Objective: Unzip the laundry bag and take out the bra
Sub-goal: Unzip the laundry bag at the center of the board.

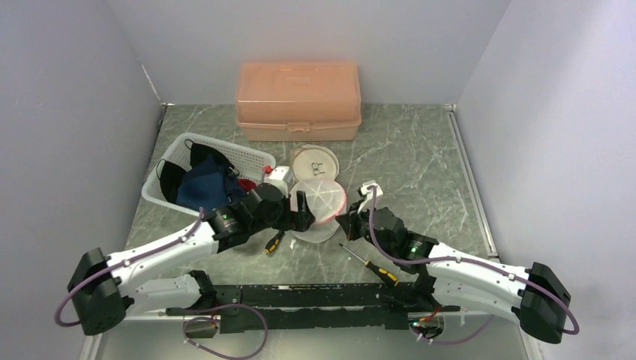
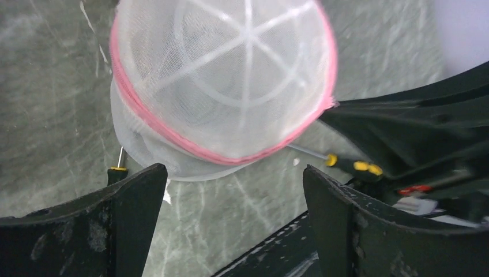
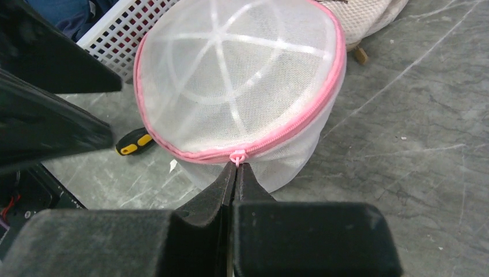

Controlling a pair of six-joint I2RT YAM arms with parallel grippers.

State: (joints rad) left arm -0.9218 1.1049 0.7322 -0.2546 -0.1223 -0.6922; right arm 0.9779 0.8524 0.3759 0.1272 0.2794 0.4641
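Between the grey walls, table (image 1: 405, 142): dark green marbled top, with both arms reaching in from its near edge.
Storage box (image 1: 298, 101): peach, see-through plastic, lid shut, at the back against the far wall.
Basket (image 1: 247, 155): white lattice plastic at the left, holding dark blue and black clothes (image 1: 206, 187) with a bit of red.
Laundry bag (image 1: 319, 202) (image 2: 225, 81) (image 3: 242, 86): round white mesh drum with pale ribs across its domed face. It sits mid-table, just right of the basket, between the two grippers. What lies inside cannot be made out through the mesh.
Flat mesh bag (image 1: 315, 161): pale and round, lying just behind the laundry bag.
Left gripper (image 1: 302, 210) (image 2: 233, 173): fingers spread wide with nothing between them. The laundry bag lies just ahead of the tips.
Right gripper (image 1: 346, 223) (image 3: 235, 173): fingers pressed together, with the tips pinching the zipper pull at the bag's rim.
Screwdrivers: both have black and yellow handles. One (image 1: 371, 264) (image 2: 352, 164) lies near the right arm and the other (image 1: 274, 244) (image 3: 134, 141) lies under the left arm.
Zipper (image 3: 173, 144): pink, running round the bag's rim, closed on both sides of the pull.
Zipper pull (image 3: 237, 156): pink, on the side facing the right arm.
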